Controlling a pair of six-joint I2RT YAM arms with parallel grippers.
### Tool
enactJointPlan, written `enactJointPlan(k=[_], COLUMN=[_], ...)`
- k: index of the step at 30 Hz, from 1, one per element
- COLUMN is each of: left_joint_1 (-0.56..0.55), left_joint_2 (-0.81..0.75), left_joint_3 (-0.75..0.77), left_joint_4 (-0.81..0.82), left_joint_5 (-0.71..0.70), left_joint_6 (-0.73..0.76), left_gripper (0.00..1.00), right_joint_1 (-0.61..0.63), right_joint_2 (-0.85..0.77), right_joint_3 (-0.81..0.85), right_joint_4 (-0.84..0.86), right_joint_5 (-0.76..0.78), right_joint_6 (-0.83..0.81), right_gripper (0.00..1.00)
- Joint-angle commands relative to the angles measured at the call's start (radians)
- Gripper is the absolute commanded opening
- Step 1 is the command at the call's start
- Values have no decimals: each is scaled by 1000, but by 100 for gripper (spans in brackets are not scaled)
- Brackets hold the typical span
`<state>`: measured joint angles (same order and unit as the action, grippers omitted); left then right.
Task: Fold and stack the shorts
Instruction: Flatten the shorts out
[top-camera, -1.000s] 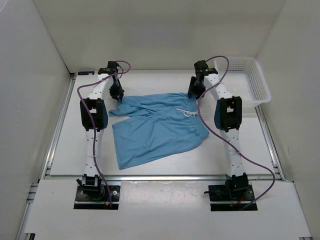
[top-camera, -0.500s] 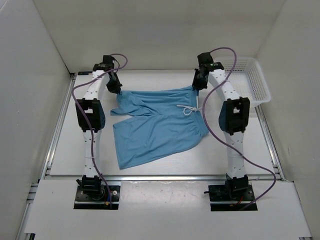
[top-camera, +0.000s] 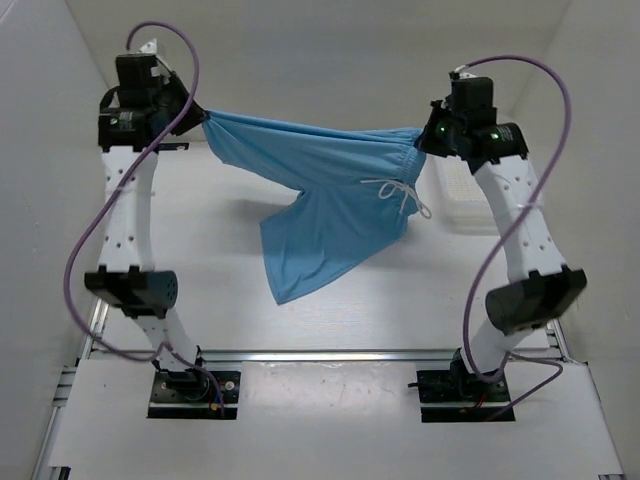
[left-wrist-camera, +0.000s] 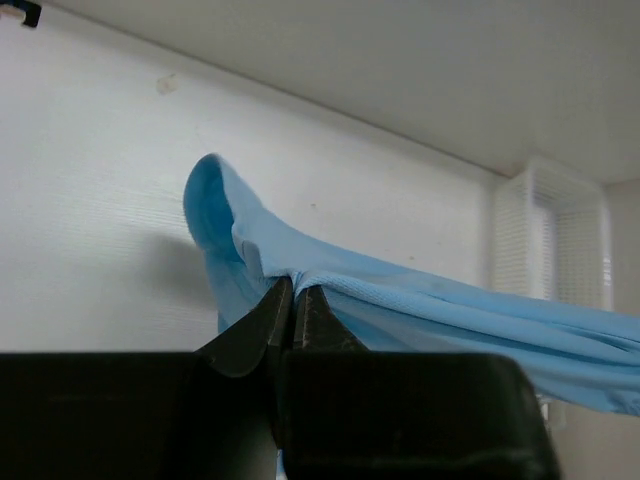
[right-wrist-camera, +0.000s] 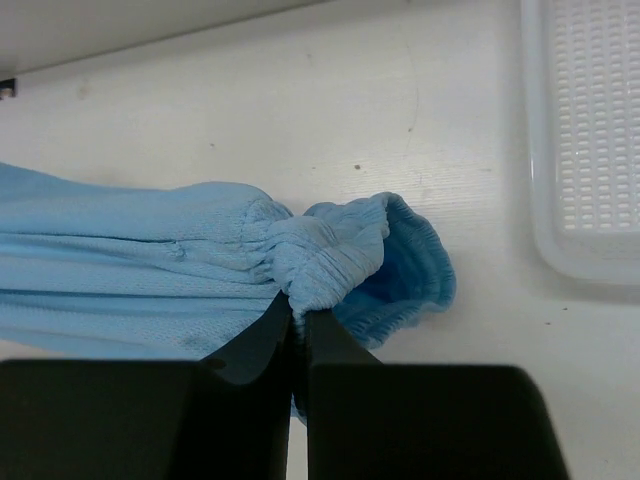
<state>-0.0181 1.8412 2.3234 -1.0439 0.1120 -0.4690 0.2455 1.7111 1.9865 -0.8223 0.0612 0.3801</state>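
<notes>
Both arms have lifted off the table (top-camera: 215, 280), so the shorts (top-camera: 335, 195) now hang stretched in the air between the left gripper (top-camera: 203, 116), clamped on a fabric edge, and the right gripper (top-camera: 424, 140), clamped on the gathered waistband.

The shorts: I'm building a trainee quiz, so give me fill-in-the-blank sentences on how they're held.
The left gripper is ___ on the shorts.
The right gripper pinches the gathered elastic ___.
The white drawstring dangles nearer the ___ gripper.
Missing words: shut; waistband; right.
</notes>
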Motion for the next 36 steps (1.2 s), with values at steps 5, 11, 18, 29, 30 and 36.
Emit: enactJointPlan(k=[5, 11, 18, 29, 30, 36], left_joint_1=[12, 12, 12, 12, 12, 12], left_joint_2=[-367, -565, -583, -507, -493, -202], left_joint_3=[-93, -101, 184, -19, -60, -164], left_joint_4=[2, -41, -174, -23, 2, 88], left_joint_5=[-3, -66, -184, -195, -186, -167], left_joint_6=[-46, -79, -79, -28, -28, 27], left_gripper=[10, 10, 10, 10, 10, 10], right_joint_1=[1, 1, 1, 1, 1, 1], right_joint_2=[-353, -521, -590, -554, -526, -269], right_joint_3=[-114, -71, 61, -91, -132, -339], right_joint_4=[18, -59, -158, -135, -111, 135], right_joint_5=[-18, -93, -144, -23, -12, 9], right_joint_6=[-84, -102, -121, -139, -139, -90], right_gripper=[0, 0, 0, 0, 0, 0])
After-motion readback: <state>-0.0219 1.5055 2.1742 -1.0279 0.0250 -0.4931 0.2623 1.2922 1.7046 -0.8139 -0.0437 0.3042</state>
